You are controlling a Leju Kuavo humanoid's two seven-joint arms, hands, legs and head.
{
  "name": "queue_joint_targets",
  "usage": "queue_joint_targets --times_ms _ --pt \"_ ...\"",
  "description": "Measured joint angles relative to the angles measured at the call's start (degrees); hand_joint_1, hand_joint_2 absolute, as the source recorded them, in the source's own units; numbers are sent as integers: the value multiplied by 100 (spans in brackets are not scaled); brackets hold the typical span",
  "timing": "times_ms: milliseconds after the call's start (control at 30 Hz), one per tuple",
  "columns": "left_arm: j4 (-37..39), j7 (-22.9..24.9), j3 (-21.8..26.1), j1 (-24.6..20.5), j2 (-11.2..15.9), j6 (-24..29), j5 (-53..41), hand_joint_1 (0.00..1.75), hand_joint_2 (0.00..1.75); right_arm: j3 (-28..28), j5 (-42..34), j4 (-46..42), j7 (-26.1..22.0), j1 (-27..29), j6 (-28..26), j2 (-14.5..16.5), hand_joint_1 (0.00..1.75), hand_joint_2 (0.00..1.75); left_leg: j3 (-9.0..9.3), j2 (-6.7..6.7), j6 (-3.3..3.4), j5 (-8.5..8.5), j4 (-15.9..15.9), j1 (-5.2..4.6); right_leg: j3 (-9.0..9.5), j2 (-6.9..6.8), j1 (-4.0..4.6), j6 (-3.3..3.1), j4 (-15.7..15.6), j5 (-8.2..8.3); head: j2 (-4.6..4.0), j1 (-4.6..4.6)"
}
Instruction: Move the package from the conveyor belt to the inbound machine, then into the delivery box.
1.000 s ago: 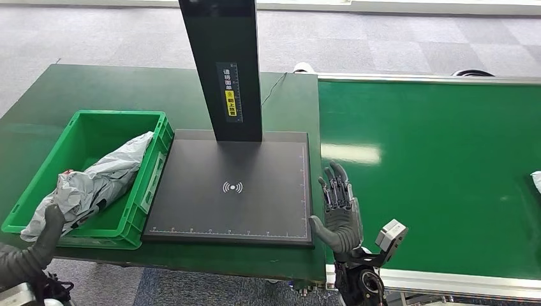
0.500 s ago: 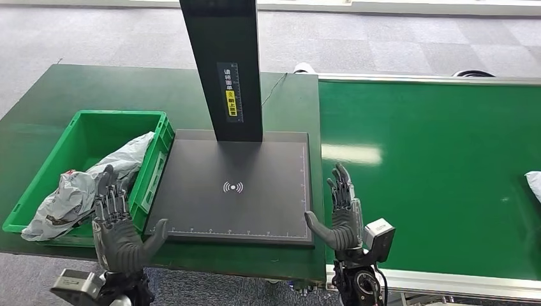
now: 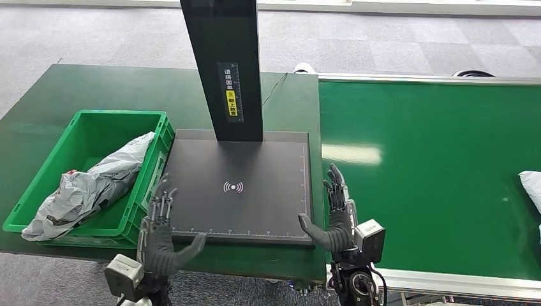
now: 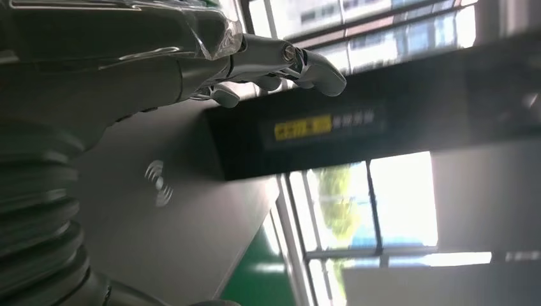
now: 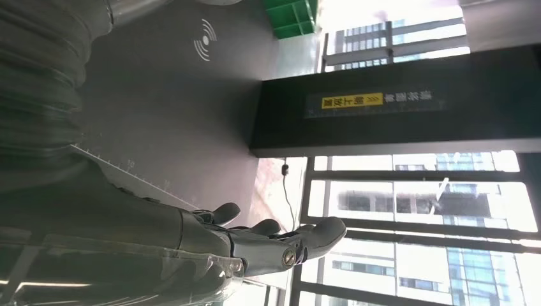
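Package (image 3: 89,188) in green box (image 3: 38,182), seemingly crumpled.

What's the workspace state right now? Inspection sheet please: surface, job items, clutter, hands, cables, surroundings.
Surface: dark green table on the left, green conveyor belt on the right.
Job's things: grey package lies in the green delivery box; inbound machine plate bare, its black column upright; a white package sits at the belt's right edge, partly cut off.
Clutter: nothing seen.
Hands: left hand and right hand both open, holding nothing, at the plate's near corners.
Cables: thin black cable on the table behind the column.
Surroundings: grey carpet tiles; windows in the wrist views.
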Motion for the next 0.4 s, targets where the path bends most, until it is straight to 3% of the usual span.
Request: queue_joint_targets --times_ms 167,400 --pt "568 21 -77 5 -103 -460 -266 0 175 95 192 83 67 6 -14 30 0 175 0 -2 0 0 0 0 -2 -1 0 0 0 0 0 -1" --pt "920 35 -145 25 -158 -585 -455 0 175 168 341 173 101 98 -5 37 0 175 -3 -1 -1 -1 -1 1 -2 0 1 -1 0 -1 0 0"
